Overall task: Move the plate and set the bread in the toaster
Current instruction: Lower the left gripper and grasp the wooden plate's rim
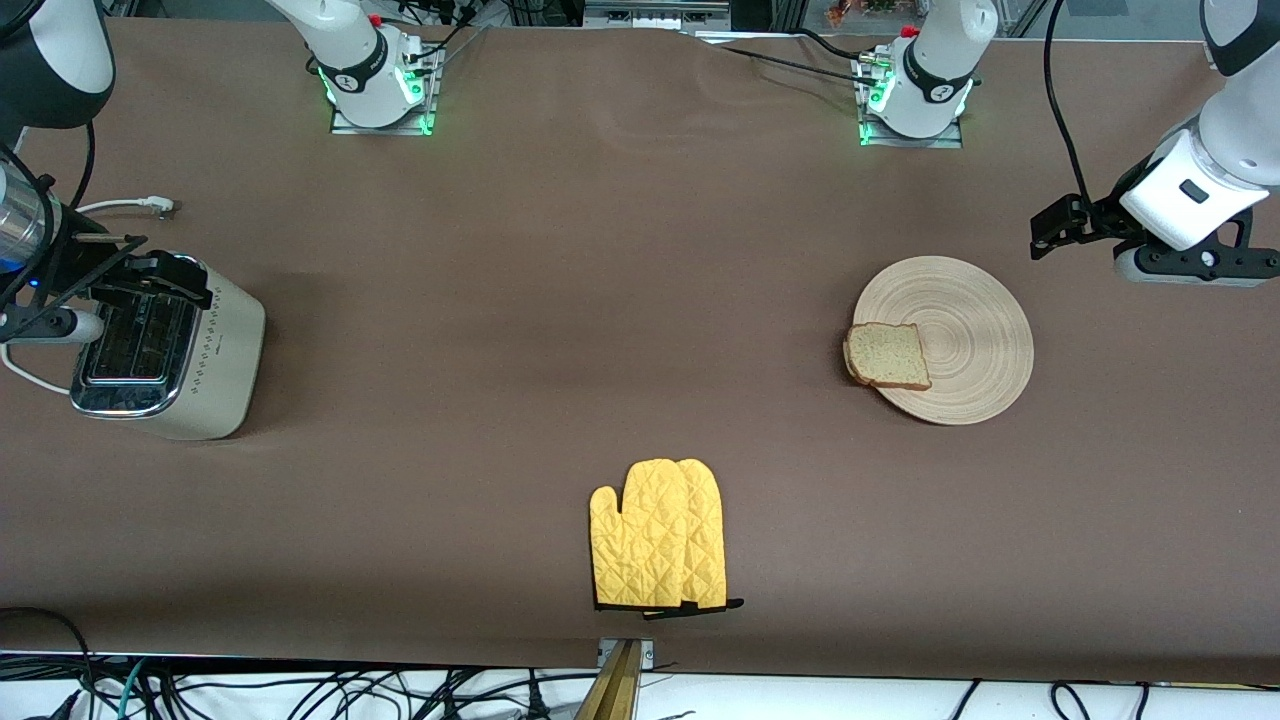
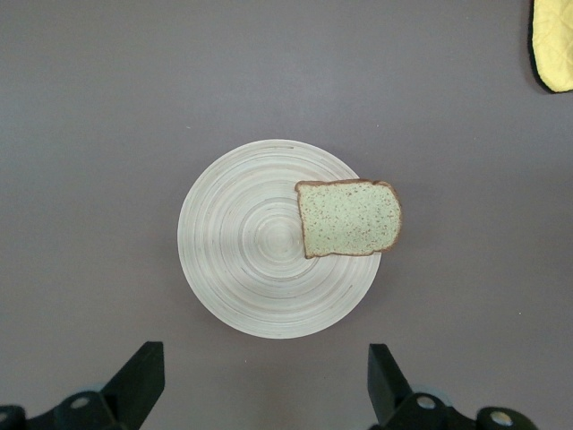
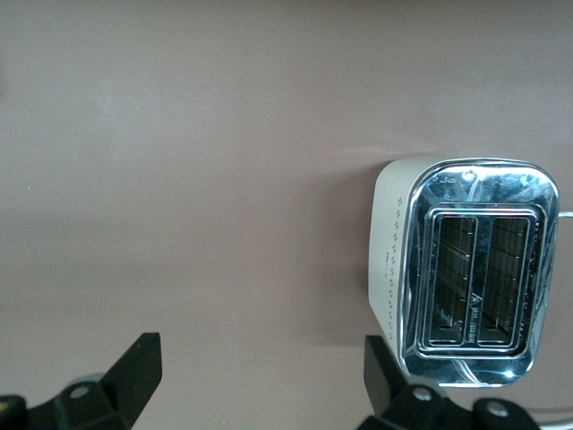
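On plate (image 1: 965, 335) rim: bread (image 1: 887, 355) | left gripper (image 2: 264, 381) spread above | right gripper (image 3: 260, 376) spread above toaster (image 1: 165, 345)

Bread (image 1: 888, 355) overhanging plate (image 1: 960, 335) rim; toaster (image 1: 165, 345) well apart.

The bread (image 1: 887, 355) lies on the plate's (image 1: 965, 330) edge, overhanging toward the toaster (image 1: 165, 345).
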Tool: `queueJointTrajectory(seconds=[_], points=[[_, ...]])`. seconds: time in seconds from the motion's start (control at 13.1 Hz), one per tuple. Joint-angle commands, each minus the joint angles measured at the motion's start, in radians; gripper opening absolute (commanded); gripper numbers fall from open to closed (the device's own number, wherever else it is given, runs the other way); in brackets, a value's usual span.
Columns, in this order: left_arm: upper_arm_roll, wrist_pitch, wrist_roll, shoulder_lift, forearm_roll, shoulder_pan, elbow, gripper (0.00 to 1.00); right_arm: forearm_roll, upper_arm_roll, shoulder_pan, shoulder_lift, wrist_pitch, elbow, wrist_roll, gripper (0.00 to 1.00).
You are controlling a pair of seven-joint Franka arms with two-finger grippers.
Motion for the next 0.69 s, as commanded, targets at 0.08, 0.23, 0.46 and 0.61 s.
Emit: queueJointTrajectory(seconds=[0.08,0.23,0.46,0.61], points=[[0.009,-0.022,0.013,0.031,-0.066,0.043,0.03,1.0,-0.012,0.003,-0.005,0.008,-0.006,0.023,-0.01,1.0],[0.009,-0.023,0.02,0.075,-0.137,0.096,0.028,1.0,-0.011,0.003,-0.005,0.009,-0.006,0.024,-0.01,1.0],[0.009,-0.037,0.108,0.141,-0.148,0.176,0.025,1.0,-0.009,0.003,-0.005,0.008,-0.008,0.023,-0.01,1.0],[0.009,-0.057,0.141,0.199,-0.167,0.216,0.025,1.0,-0.008,0.003,-0.005,0.008,-0.008,0.023,-0.01,1.0]])
